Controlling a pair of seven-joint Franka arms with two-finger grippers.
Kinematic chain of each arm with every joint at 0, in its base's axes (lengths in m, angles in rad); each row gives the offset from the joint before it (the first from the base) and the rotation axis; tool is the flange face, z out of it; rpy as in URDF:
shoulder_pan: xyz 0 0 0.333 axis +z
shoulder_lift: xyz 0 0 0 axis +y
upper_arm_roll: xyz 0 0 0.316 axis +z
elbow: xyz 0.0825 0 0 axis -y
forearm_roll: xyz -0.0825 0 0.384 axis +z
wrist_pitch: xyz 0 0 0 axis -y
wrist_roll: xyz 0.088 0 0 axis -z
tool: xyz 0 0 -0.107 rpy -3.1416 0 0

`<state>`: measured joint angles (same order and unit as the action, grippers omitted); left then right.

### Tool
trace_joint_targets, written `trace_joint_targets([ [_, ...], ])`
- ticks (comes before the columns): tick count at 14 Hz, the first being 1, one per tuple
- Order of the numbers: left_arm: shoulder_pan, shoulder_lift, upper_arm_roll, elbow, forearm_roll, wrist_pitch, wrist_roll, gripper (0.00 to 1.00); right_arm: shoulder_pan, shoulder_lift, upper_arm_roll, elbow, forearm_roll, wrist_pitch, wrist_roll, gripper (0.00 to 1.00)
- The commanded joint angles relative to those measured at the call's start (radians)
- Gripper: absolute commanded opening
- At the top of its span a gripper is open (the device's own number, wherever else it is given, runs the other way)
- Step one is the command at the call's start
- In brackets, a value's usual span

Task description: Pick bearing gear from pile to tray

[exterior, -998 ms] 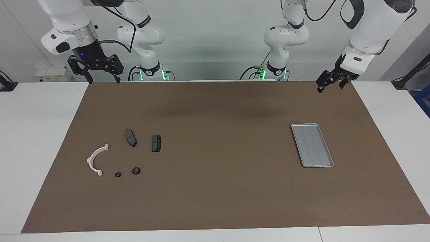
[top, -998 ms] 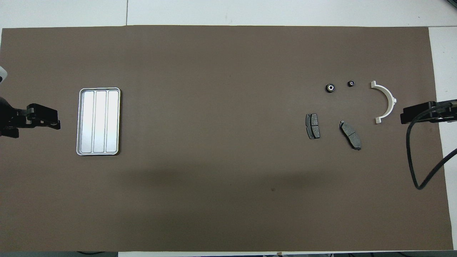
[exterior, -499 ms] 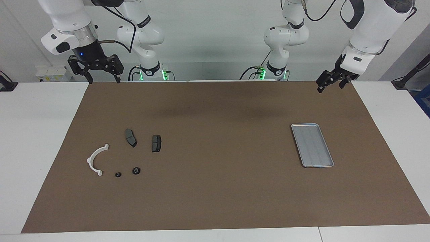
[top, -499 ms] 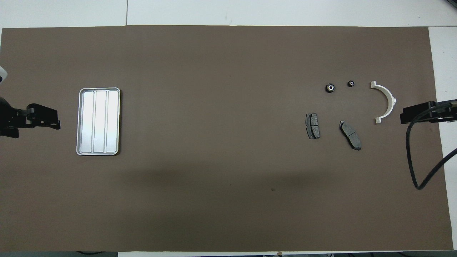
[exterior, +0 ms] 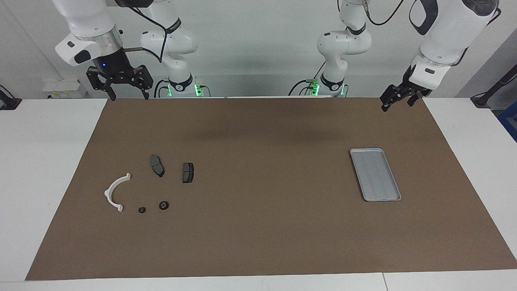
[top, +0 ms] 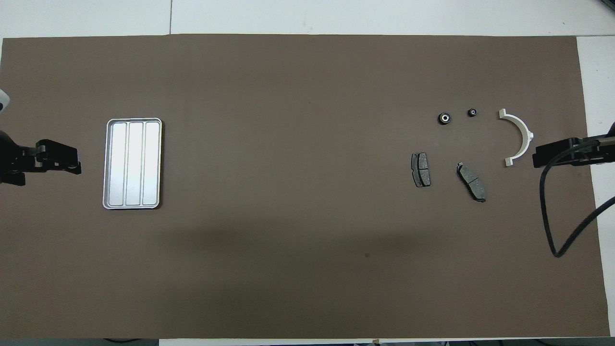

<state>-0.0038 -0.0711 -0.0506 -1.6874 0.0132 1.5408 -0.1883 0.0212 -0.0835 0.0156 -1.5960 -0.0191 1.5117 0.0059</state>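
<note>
The pile lies on the brown mat toward the right arm's end. It holds a white half-ring bracket (exterior: 116, 192) (top: 519, 137), two dark grey brake pads (exterior: 157, 165) (exterior: 188, 172) and two tiny black round pieces. The larger round piece (exterior: 163, 205) (top: 445, 118) and the smaller one (exterior: 141, 210) (top: 473, 112) lie farthest from the robots; I cannot tell which is the bearing gear. The silver tray (exterior: 375, 174) (top: 132, 163) lies bare toward the left arm's end. My right gripper (exterior: 129, 97) (top: 538, 157) hangs open, high over the mat's edge. My left gripper (exterior: 396, 106) (top: 74, 167) waits open, raised beside the tray.
The brown mat (exterior: 266, 226) covers most of the white table (exterior: 44, 161). A black cable (top: 547, 226) loops down from the right arm over the mat's end. Both arm bases stand at the robots' edge.
My right gripper has shifted a little toward the middle of the table. The left arm and all the parts have stayed put.
</note>
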Motion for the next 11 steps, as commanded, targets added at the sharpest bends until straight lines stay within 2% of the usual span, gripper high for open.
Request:
trace_joint_targets([
  [1, 0.008, -0.024, -0.005, -0.025, -0.013, -0.002, 0.010, 1.00, -0.009, -0.018, 0.004, -0.051, 0.016, 0.079, -0.003, 1.00],
  [4, 0.008, -0.024, -0.005, -0.025, -0.013, -0.002, 0.010, 1.00, -0.040, -0.003, 0.001, -0.111, 0.016, 0.185, -0.064, 1.00],
  [6, 0.008, -0.024, -0.005, -0.025, -0.013, -0.002, 0.010, 1.00, -0.041, 0.043, 0.001, -0.153, 0.016, 0.266, -0.064, 1.00],
  [11, 0.008, -0.024, -0.005, -0.025, -0.013, -0.002, 0.010, 1.00, -0.046, 0.262, 0.000, -0.124, -0.002, 0.369, -0.064, 1.00],
])
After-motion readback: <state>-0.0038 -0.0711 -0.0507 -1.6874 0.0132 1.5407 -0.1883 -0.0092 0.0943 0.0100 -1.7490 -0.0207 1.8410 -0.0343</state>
